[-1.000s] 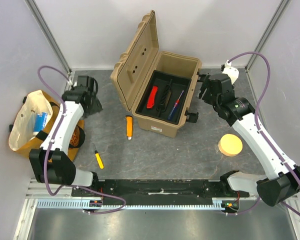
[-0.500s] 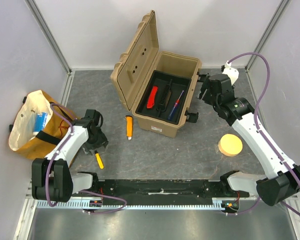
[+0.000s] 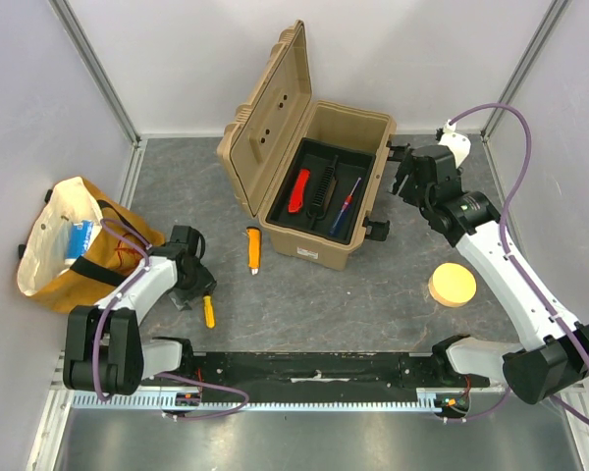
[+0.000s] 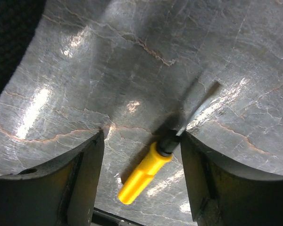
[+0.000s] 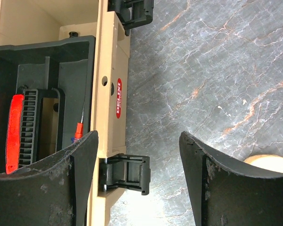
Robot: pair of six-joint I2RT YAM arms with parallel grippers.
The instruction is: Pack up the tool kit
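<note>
Overhead camera looks down on the whole grey marbled bench (image 3: 353, 304); wrist cameras face it close, the right sharing the tan plastic toolbox (image 5: 111, 56).

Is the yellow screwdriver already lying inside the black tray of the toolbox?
No, the yellow screwdriver lies on the grey table, between the open fingers of the left gripper, outside the toolbox.

A dark grey, marble-veined desk (image 3: 324, 304) is seen, lit in glossy patches. At its left edge a yellow-orange cloth bag (image 3: 41, 257) is set, mouth gaping upward and pale lining exposed. Inside it a blue-and-white packet (image 3: 81, 237) is spotted, but what it is cannot be read. Over on the right a round yellow sponge disc (image 3: 453, 285) is laid flat on the desk, well apart from the bag. The scene is closed in by pale walls (image 3: 177, 69), with slanting metal posts (image 3: 96, 74) at the back corners.
</note>
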